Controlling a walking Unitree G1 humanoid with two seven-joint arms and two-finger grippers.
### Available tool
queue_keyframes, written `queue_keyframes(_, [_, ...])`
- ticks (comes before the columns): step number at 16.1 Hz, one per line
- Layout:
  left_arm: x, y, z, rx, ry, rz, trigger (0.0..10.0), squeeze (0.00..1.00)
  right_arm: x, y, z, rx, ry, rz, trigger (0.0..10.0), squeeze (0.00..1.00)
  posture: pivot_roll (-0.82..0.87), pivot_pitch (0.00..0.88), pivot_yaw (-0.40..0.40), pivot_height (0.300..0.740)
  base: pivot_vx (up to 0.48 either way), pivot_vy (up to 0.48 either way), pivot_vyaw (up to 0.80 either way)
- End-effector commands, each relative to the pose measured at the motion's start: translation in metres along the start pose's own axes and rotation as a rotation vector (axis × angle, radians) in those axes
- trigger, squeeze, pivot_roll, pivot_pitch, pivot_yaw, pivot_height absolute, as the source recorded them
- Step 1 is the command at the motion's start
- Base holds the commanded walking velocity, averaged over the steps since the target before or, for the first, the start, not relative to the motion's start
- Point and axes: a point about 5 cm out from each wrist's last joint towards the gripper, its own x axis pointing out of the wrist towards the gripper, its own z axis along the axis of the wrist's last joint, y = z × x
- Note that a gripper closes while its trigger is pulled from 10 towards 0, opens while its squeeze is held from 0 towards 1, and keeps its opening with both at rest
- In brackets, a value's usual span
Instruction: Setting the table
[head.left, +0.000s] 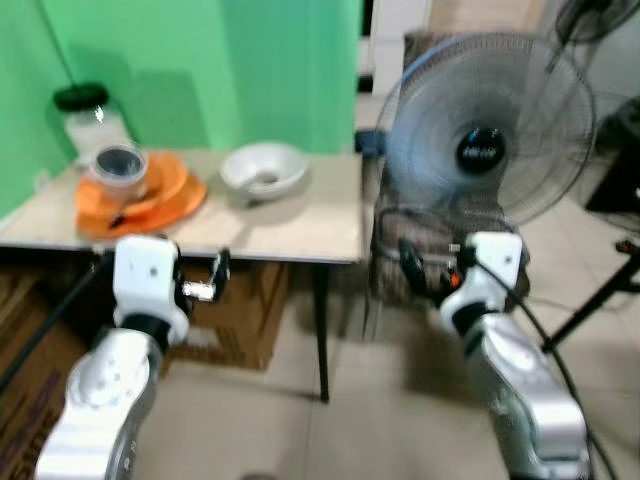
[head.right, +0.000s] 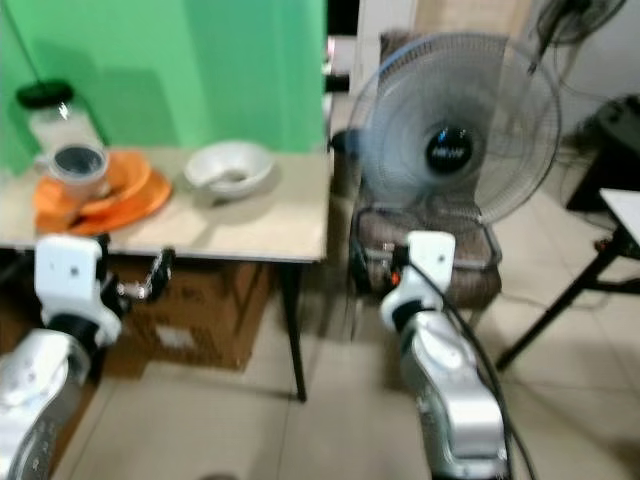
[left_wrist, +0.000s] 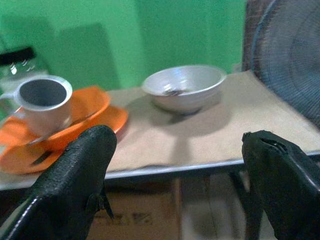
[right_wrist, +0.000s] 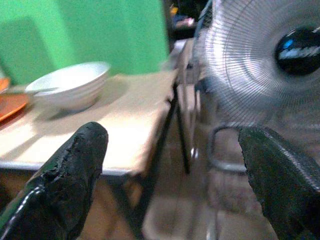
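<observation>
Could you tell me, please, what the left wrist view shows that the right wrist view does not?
Left wrist view alone: a grey cup sitting on stacked orange plates, a glass jar with a black lid behind them, and a cardboard box under the table.

Right wrist view alone: the fan's black hub and the floor beside the table leg.

Both: the white bowl, the tan tabletop, the green wall, part of the fan grille, and open black fingers up close.

Beige table (head.left: 300, 235) – orange plates (head.left: 170, 200), white bowl (head.left: 264, 170), glass jar (head.left: 88, 120)
</observation>
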Motion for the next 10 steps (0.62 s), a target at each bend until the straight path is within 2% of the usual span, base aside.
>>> queue_keyframes(1, [0.002,0.000,0.000,0.000,-0.010,0.001,10.0,0.00,0.000,0.002,0.005,0.002,-0.012,0.005,10.0,1.00,0.11,0.000,0.023,0.740,0.000,0.000,0.00])
queue_keyframes(4, [0.005,-0.007,0.003,0.001,-0.029,-0.043,10.0,0.00,0.000,-0.003,0.000,-0.002,0.020,-0.023,10.0,1.00,0.12,0.000,0.020,0.740,0.000,0.000,0.00])
queue_keyframes(8, [0.006,-0.001,0.005,0.023,-0.036,-0.017,10.0,0.00,0.010,-0.004,0.000,-0.013,0.032,-0.023,10.0,1.00,0.15,0.000,0.006,0.740,0.337,0.000,0.74])
queue_keyframes(10, [0.006,0.002,0.007,0.041,-0.035,-0.019,10.0,0.00,0.016,-0.002,0.004,0.002,0.020,-0.016,10.0,1.00,0.16,0.000,0.011,0.740,0.345,0.000,0.00])
